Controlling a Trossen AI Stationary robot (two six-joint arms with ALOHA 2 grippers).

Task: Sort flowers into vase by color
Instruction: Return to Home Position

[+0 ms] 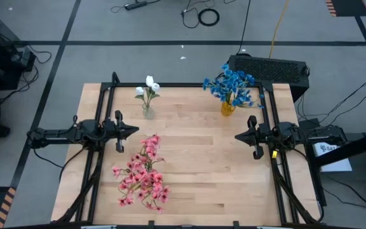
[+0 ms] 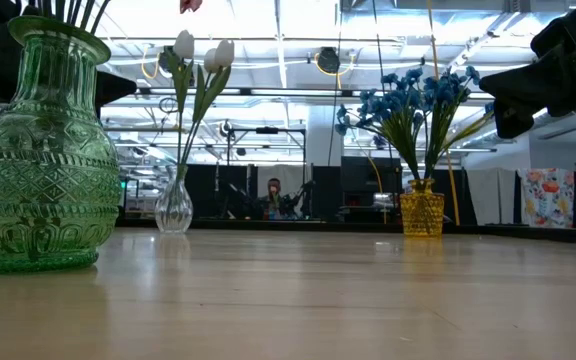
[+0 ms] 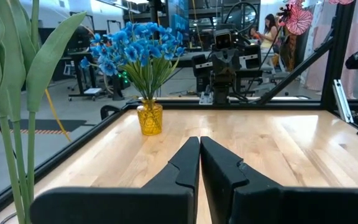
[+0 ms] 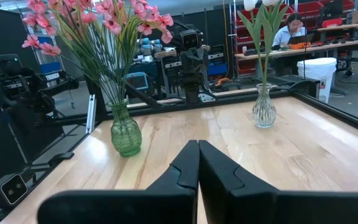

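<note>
Now, the left gripper (image 3: 199,140) was clenched, fingers pressed together w/ nothing between, hanging by the worktop's (image 1: 202,159) left edge. The right gripper (image 4: 198,144) was the same: closed tight, empty, by the right edge, pointing across at the other. The pink flowers (image 1: 143,172) stood in the green vase (image 4: 125,130) toward the near edge, left of centre. The white flowers (image 1: 149,86) were in the clear vase (image 1: 147,112) near the far edge, left of centre. The blue flowers (image 1: 232,86) were in the yellow vase (image 1: 227,107) by the far right corner.

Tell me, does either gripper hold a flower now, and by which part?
Nothing is held: the left gripper and right gripper are both shut and empty.
</note>
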